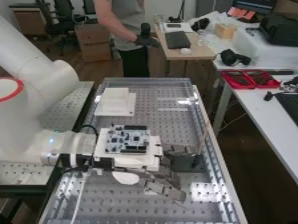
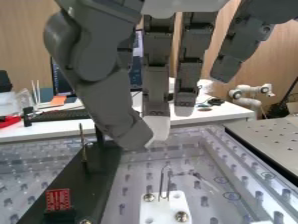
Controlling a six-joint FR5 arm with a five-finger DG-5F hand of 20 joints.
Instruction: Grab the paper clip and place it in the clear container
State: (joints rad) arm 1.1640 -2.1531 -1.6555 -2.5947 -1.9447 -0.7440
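Wrist view has the hand (image 2: 156, 82) relaxed and empty, apart from what looks like the paper clip (image 2: 162, 184) upright at a white block (image 2: 165, 211); pickup seems pending, needing a careful pinch.

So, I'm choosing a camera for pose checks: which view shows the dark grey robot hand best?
The wrist view: the hand looms large and close there. The high view shows it smaller, from above at a slant, over the perforated bench, near the arm's mounted circuit board.
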